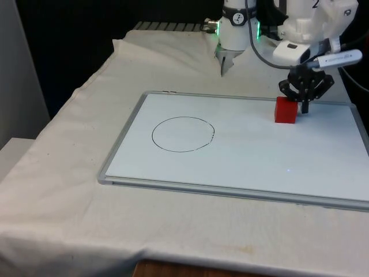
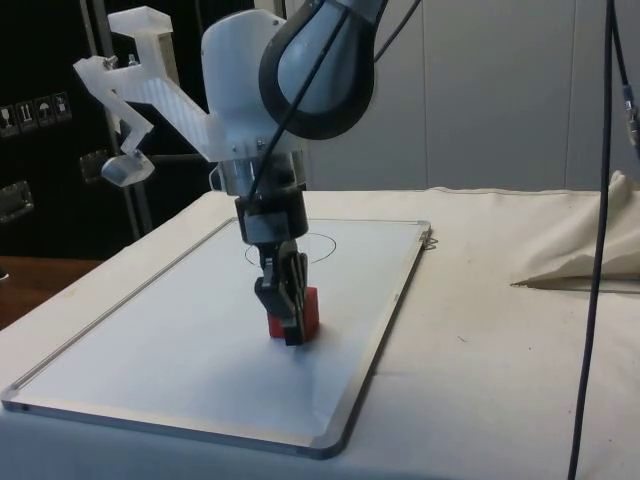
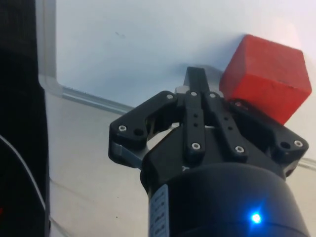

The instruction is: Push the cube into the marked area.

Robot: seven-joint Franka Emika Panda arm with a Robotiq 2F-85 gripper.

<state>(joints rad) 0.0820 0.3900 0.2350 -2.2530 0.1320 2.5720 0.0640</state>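
Claw (image 1: 304, 107), fingers pressed together, touching one edge of red cube (image 1: 286, 110) on whiteboard (image 1: 242, 173), drawn circle (image 1: 183, 134) well beyond cube: off-centre contact may spin cube off course.

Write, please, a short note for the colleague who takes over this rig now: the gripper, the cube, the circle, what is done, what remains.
Gripper: fingers shut, empty, low on the whiteboard, tips beside the red cube on the front view's right.
Cube: on the board near its far edge, well apart from the drawn circle.
Done: gripper placed behind the cube.
Left: push the cube across the board toward the front view's left, into the circle.
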